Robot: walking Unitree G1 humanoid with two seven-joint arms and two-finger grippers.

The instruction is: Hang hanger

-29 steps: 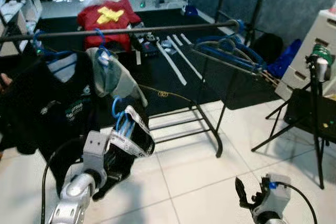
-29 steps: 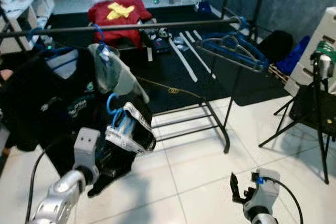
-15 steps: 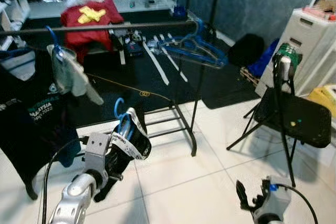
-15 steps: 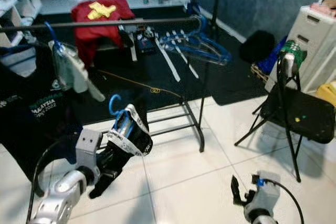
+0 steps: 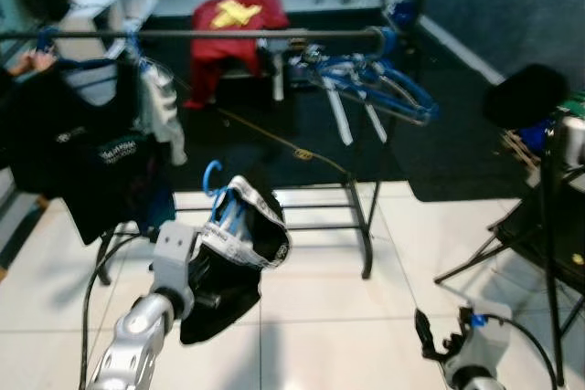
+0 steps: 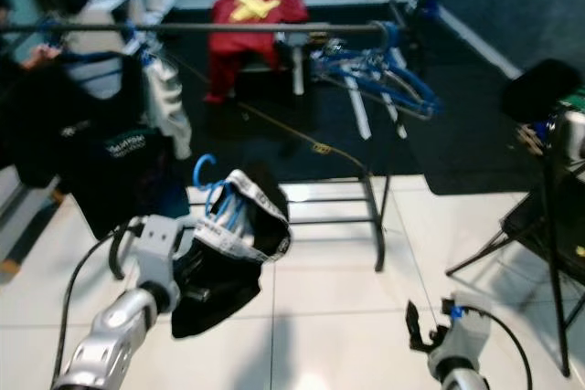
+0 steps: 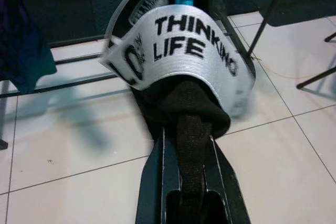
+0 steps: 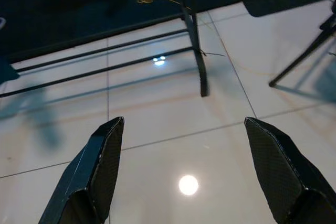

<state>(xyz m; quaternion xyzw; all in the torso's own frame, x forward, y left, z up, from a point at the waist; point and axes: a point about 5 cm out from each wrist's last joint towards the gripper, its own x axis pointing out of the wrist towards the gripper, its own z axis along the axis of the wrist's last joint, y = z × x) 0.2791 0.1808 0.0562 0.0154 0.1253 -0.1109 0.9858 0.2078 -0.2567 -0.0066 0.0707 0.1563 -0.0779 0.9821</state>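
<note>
Head views: left gripper was clamped on a black garment with a white printed waistband and a blue hanger in it, held low before the clothes rack. Rail held a black T-shirt and spare blue hangers.

Left wrist: fingers pinched black fabric.

Right wrist: right gripper spread wide over white tile floor.

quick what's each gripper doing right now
Left gripper: shut on the black garment that hangs on the blue hanger.
Right gripper: open, holding nothing, low over the tiled floor.
</note>
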